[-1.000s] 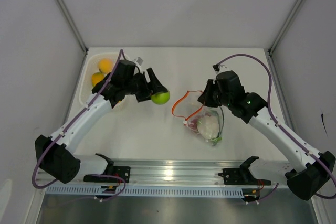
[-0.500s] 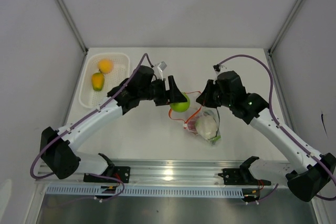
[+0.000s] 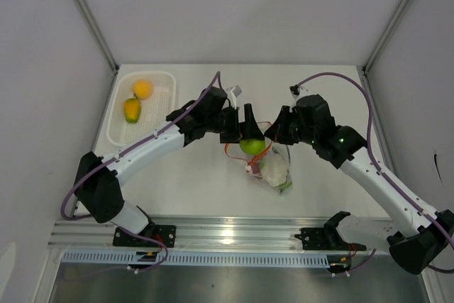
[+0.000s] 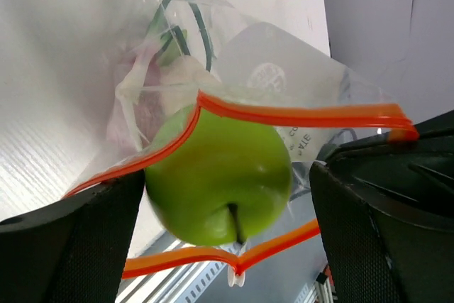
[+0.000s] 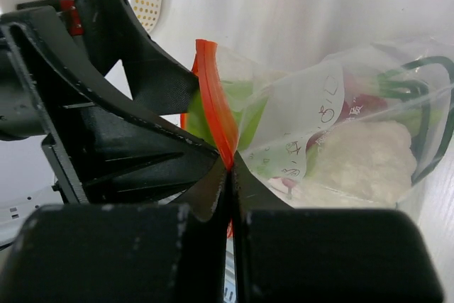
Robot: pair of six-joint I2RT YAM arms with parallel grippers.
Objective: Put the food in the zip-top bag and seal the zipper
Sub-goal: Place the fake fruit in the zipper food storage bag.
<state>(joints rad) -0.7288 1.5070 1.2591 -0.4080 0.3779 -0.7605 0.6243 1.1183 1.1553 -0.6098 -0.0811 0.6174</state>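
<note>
**Operator:** Where is the food?

**Me:** One green apple [image 4: 220, 179] sits in the mouth of the one zip-top bag [image 4: 284, 69]. In my left wrist view one run of the zipper [image 4: 305, 115] passes above it and the other below.

**Operator:** Are you gripping the apple?

**Me:** No. My left gripper [image 3: 250, 133] stands wide around it. One finger is right against the apple, and a gap shows between the apple and the other finger.

**Operator:** And your other hand?

**Me:** My right gripper [image 5: 230, 168] is pinched tight on the zipper's orange-red strip at the bag's mouth, with no gap between its fingers. It holds that edge up just beside my left fingers.

**Operator:** What is inside the bag?

**Me:** One white cauliflower [image 5: 362, 154] lies deepest, pressed against the plastic. Green stalks [image 5: 425, 115] curve around it, and red pieces [image 5: 355, 108] show through the plastic. I cannot count the stalks or the red pieces through the crinkles.

**Operator:** Where does the bag lie?

**Me:** On the table [image 3: 198, 175], between my two arms.

**Operator:** Is there anything outside it?

**Me:** Two pieces lie in the white mesh basket [image 3: 159, 101] at the far left, well apart from the bag. They are one orange ball [image 3: 142, 89] and, nearer me, one yellow-orange fruit [image 3: 132, 109].
</note>
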